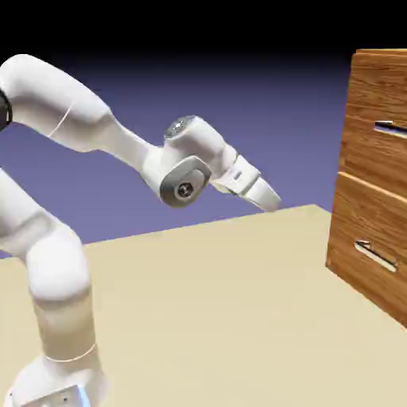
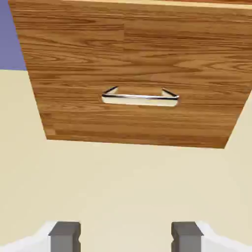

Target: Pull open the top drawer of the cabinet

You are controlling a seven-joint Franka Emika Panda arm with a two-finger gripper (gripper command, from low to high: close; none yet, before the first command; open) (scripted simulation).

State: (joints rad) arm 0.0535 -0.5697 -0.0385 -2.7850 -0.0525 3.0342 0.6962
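The cabinet (image 1: 374, 199) of reddish-brown wood grain stands at the right edge of the exterior view. Its top drawer (image 1: 380, 95) carries a silver bar handle (image 1: 389, 127), partly cut off by the frame edge. My gripper (image 1: 271, 203) hangs in the air well left of the cabinet, about level with the seam between the two drawers, and points down and to the right. In the hand view the gripper (image 2: 125, 237) is open, with only bare table showing between its grey fingertips (image 2: 64, 235). That view faces the lower drawer (image 2: 138, 69) and its handle (image 2: 140, 98); the top drawer is out of it.
The beige table (image 1: 222, 318) stretches from the arm's base to the cabinet's foot. The lower drawer's handle (image 1: 375, 256) sticks out toward the arm. A blue-violet backdrop lies behind.
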